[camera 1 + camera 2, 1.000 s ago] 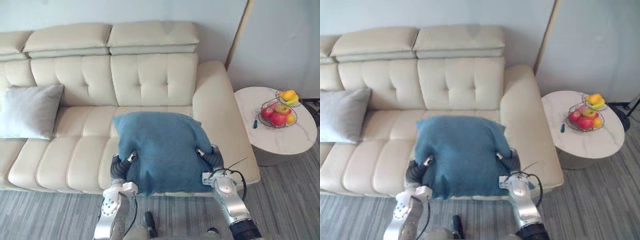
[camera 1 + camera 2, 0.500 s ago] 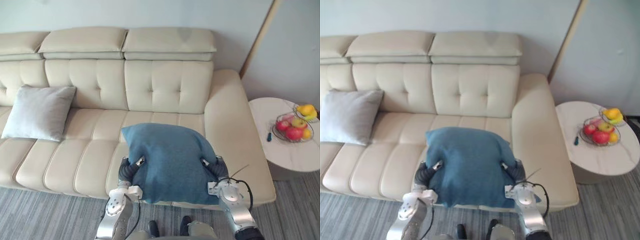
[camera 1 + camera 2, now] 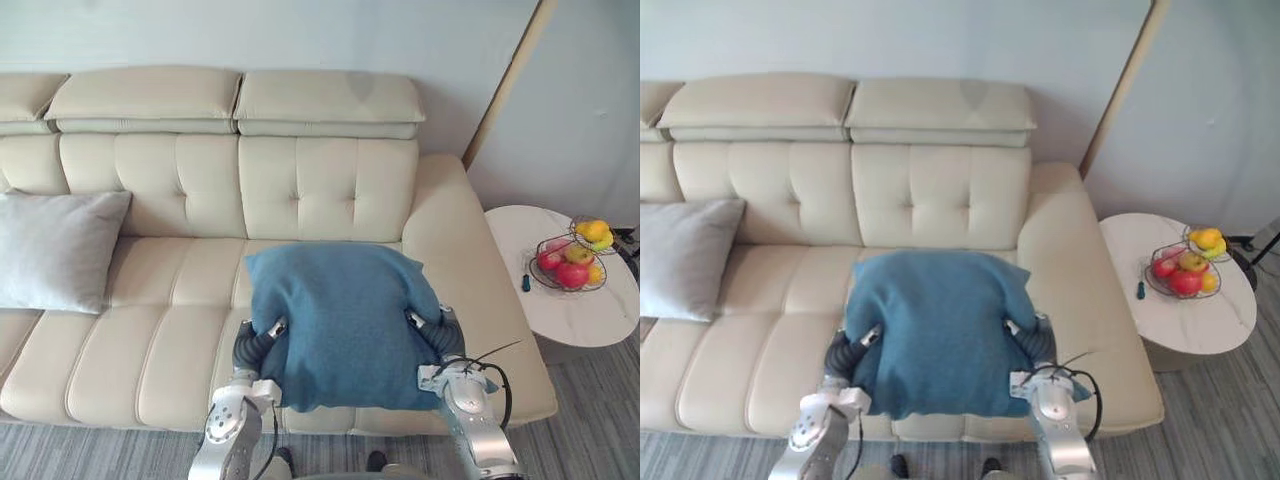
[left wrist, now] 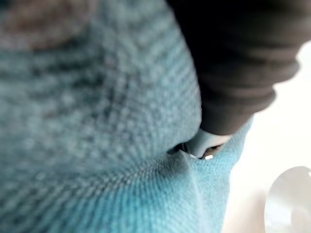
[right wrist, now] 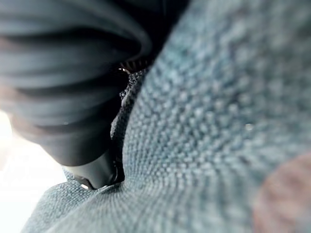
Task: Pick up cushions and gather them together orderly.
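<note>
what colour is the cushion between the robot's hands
Teal blue cushion, plain knitted weave; best in the left eye view.

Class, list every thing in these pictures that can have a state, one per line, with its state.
Blue cushion: held up between both hands, over the sofa seat.
Left hand: against the cushion's left side.
Right hand: against its right side.
Grey cushion: leaning upright against the sofa back, untouched.
Fruit basket: upright on the side table, holding fruit.
</note>
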### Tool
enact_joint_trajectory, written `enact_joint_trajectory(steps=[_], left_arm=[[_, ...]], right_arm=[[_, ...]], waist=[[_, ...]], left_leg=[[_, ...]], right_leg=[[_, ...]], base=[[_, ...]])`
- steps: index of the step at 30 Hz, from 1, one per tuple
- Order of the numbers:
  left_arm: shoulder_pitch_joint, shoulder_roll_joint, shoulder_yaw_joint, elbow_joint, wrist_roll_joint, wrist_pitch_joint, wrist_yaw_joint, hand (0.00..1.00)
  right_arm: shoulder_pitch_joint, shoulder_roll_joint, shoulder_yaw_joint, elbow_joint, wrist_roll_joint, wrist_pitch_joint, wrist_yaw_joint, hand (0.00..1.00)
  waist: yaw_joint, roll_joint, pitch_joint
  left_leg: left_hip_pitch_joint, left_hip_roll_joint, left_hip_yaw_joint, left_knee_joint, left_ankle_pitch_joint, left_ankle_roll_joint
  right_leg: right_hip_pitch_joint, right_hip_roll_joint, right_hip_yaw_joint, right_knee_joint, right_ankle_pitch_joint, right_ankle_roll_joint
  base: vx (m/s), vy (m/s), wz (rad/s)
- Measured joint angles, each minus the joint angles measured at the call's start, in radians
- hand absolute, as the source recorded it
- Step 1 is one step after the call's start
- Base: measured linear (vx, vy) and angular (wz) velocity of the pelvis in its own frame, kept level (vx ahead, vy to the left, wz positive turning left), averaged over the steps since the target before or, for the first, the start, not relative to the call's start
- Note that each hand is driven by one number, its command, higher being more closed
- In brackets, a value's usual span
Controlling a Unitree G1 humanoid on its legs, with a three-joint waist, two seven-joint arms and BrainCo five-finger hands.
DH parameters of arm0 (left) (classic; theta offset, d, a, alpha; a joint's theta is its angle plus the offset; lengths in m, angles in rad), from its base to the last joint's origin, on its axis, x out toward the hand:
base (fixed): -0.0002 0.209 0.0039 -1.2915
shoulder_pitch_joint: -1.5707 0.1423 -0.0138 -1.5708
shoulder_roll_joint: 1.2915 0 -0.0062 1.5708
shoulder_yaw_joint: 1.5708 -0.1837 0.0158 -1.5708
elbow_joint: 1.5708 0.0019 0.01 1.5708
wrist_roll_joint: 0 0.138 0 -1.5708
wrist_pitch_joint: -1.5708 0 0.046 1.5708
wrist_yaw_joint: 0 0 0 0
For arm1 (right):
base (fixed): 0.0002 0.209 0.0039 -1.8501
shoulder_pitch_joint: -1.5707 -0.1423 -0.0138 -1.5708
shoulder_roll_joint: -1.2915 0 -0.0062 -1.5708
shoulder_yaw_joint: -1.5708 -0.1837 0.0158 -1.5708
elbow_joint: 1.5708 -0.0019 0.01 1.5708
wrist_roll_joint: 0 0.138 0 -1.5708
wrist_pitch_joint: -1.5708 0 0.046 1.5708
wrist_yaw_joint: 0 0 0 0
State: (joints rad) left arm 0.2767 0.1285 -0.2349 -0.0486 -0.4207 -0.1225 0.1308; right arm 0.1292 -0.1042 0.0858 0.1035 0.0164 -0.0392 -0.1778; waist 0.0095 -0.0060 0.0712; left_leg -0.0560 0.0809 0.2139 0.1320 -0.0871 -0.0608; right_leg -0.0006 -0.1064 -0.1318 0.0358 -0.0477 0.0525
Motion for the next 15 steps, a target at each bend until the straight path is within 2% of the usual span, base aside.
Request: enact_joint_trajectory(steps=[3, 8, 11, 15], left_arm=[[0.001, 0.012, 0.000, 0.000, 0.007, 0.001, 0.005, 1.00], [-0.064, 0.017, 0.003, 0.000, 0.028, 0.000, 0.079, 1.00], [-0.185, 0.006, 0.041, 0.000, 0.051, 0.000, 0.134, 1.00], [-0.419, 0.005, 0.090, 0.002, 0.068, -0.005, 0.230, 1.00]], right_arm=[[-0.030, 0.002, 0.007, 0.044, -0.030, 0.000, -0.002, 1.00], [-0.119, -0.014, 0.041, 0.082, -0.066, 0.001, -0.058, 1.00], [-0.241, -0.011, 0.046, 0.088, -0.072, 0.005, -0.106, 1.00], [-0.441, -0.007, 0.043, 0.089, -0.087, 0.012, -0.186, 1.00]], waist=[[0.002, 0.001, 0.000], [0.003, 0.005, 0.017], [0.007, 0.008, 0.068], [0.041, 0.011, 0.095]], left_leg=[[0.003, 0.000, 0.001, -0.048, 0.027, -0.007], [-0.047, 0.007, -0.004, -0.121, 0.089, -0.014], [-0.113, 0.011, -0.010, -0.131, 0.125, -0.014], [-0.250, 0.013, -0.022, -0.123, 0.166, -0.017]], right_leg=[[-0.017, 0.012, 0.019, -0.024, 0.020, -0.010], [-0.098, 0.030, 0.029, -0.038, 0.059, -0.023], [-0.181, 0.036, 0.024, -0.009, 0.073, -0.027], [-0.355, 0.027, 0.005, 0.091, 0.065, -0.032]], base=[[-0.01, -0.029, -0.19], [-0.07, -0.039, -0.11], [-0.16, -0.026, 0.03], [-0.14, -0.015, 0.06]])
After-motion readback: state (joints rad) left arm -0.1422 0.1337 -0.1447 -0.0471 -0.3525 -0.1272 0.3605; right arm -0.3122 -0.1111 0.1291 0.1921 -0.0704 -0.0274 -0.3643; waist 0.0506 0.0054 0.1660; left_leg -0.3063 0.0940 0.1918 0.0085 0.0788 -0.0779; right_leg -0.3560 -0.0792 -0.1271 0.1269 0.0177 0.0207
